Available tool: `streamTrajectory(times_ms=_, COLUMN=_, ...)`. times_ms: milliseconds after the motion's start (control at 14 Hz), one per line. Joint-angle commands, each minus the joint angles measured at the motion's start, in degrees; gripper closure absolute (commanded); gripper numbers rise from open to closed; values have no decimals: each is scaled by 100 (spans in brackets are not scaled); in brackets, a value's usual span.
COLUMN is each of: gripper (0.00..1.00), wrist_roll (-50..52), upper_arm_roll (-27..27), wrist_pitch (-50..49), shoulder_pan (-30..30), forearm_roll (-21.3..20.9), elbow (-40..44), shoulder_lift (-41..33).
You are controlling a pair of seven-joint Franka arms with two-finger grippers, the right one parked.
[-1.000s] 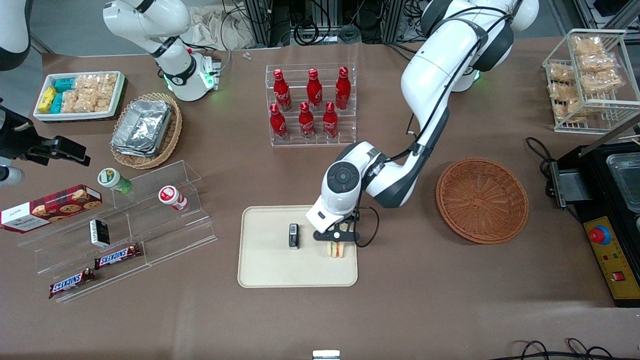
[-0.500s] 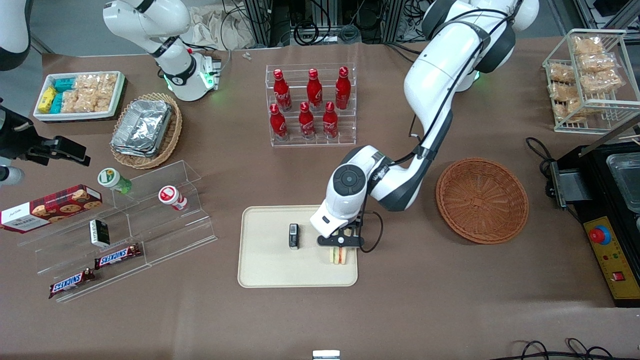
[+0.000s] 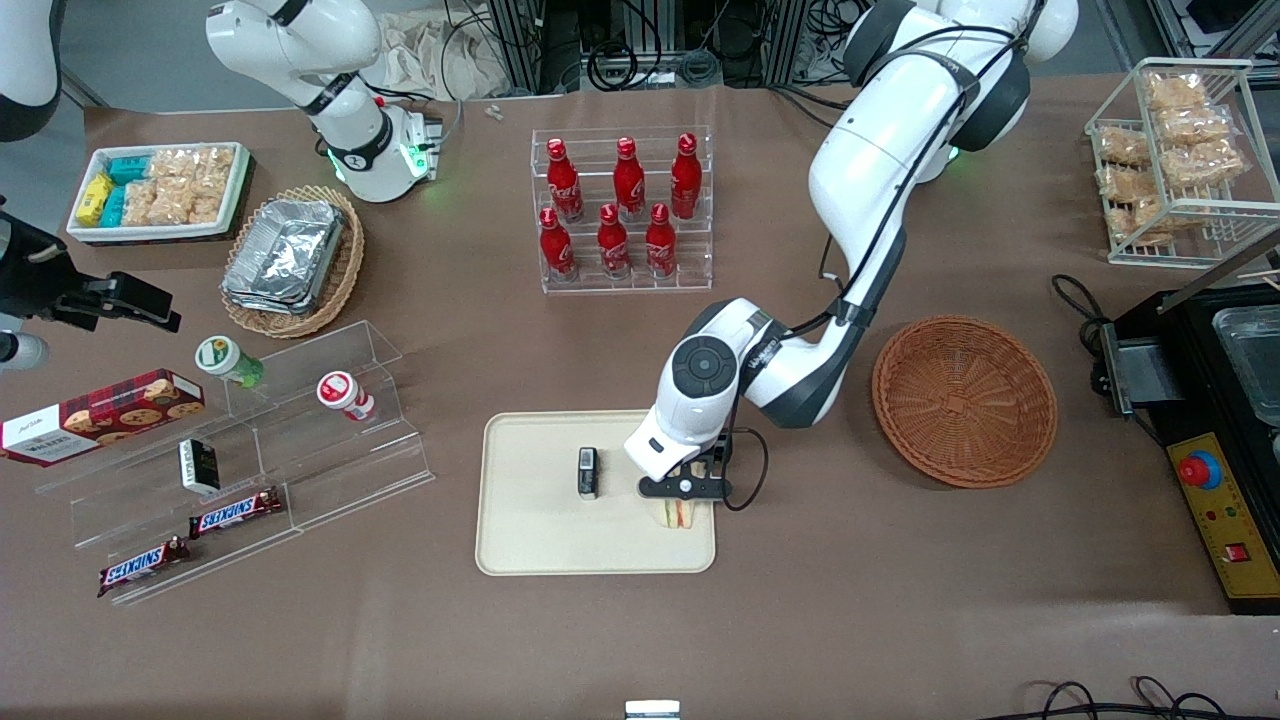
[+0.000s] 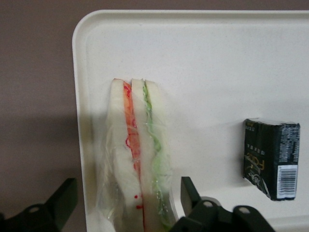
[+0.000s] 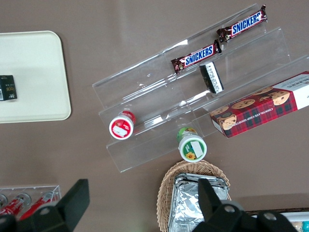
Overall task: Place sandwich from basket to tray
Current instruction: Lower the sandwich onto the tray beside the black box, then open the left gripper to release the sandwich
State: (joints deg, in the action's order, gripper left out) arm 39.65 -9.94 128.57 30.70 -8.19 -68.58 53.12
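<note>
The sandwich [image 3: 679,514] stands on its edge on the cream tray [image 3: 540,540], close to the tray's rim on the side toward the basket. In the left wrist view the sandwich [image 4: 137,164] shows orange-red and green filling and a clear wrap, and it rests on the tray [image 4: 217,72]. My left gripper [image 3: 683,494] is right above the sandwich and open. Its fingers [image 4: 190,193] stand on either side of the sandwich with gaps, not touching it. The reddish-brown basket [image 3: 963,400] lies empty beside the tray, toward the working arm's end.
A small black packet [image 3: 587,472] stands on the tray beside the sandwich; it also shows in the left wrist view [image 4: 270,158]. A rack of red bottles [image 3: 625,215] stands farther from the camera than the tray. A clear acrylic stand [image 3: 300,440] with snacks lies toward the parked arm's end.
The gripper and the sandwich have shifted slightly nearer the front camera and toward the tray's rim. The wrist has drawn back a little; the fingers now stand clear of the sandwich.
</note>
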Motion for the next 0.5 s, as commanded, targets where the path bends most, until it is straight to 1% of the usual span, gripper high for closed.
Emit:
streamTrajectory(times_ms=0, gripper=1, wrist_roll=60, upper_arm_roll=-25, wrist_pitch=-16, shoulder_pan=-46, forearm_roll=-33, elbow=99, shoulder_lift=-38)
streamTrajectory(times_ms=143, gripper=1, wrist_roll=69, upper_arm_roll=-34, wrist_pitch=-69, shoulder_pan=-72, forearm_roll=-16, elbow=90, shoulder_lift=-143)
streamTrajectory(times_ms=286, gripper=1, wrist_roll=78, upper_arm_roll=-25, wrist_pitch=-349, shoulder_pan=-72, forearm_roll=-15, elbow=99, shoulder_lift=-318)
streamTrajectory(times_ms=429, gripper=1, wrist_roll=139, upper_arm_roll=-34, wrist_pitch=-526, shoulder_pan=-247, forearm_roll=-7, elbow=99, shoulder_lift=-582)
